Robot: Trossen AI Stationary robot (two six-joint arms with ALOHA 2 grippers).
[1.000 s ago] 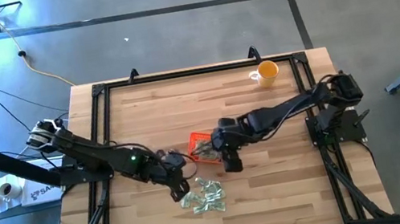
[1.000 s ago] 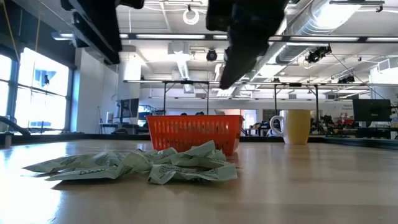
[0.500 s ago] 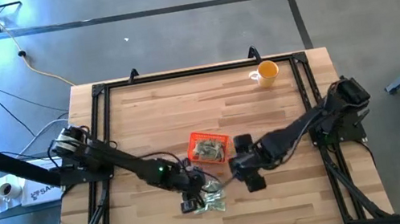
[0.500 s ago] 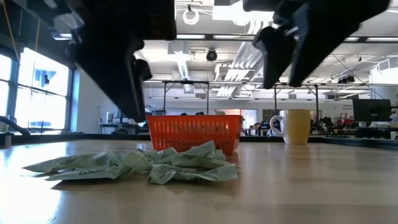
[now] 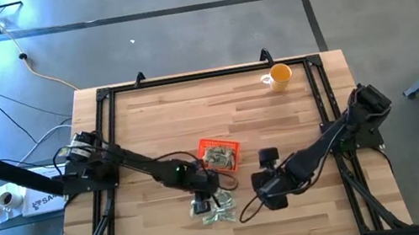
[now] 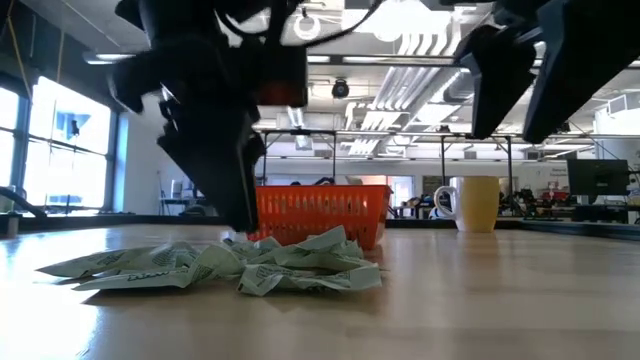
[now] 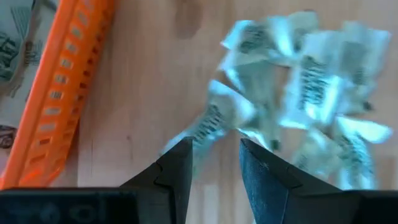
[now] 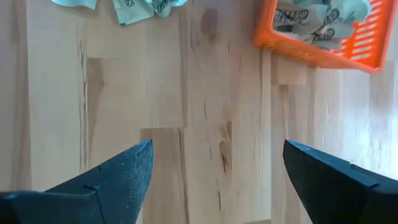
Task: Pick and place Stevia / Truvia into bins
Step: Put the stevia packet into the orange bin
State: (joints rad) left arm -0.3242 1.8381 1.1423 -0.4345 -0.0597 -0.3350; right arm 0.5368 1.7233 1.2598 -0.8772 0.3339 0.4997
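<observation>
A loose pile of green-and-white sweetener packets (image 5: 218, 210) lies flat on the wooden table, near of the orange tray (image 5: 201, 148). It also shows in the low view as the pile (image 6: 240, 268). More packets (image 8: 317, 15) lie inside the tray (image 8: 311, 53). My left gripper (image 7: 214, 149) is open and points down at the pile's tray-side edge, with one packet (image 7: 211, 121) just ahead of its tips. My right gripper (image 8: 217, 149) is wide open over bare wood, right of the pile and clear of it. My left gripper comes down on the pile from above, its open fingertips (image 7: 185, 149) standing at the edge packet. I cannot tell whether they touch it.
An orange-yellow cup (image 5: 279, 76) stands near the table's far right corner. A black frame (image 5: 104, 97) runs around the tabletop. Bare wood lies left of the pile and along the near edge. A loose cable (image 5: 246, 209) trails from the right gripper.
My left gripper has moved right from beside the tray onto the pile and come down toward it. My right gripper has drawn away from the tray toward the table's near right. The pile has stayed where it was.
</observation>
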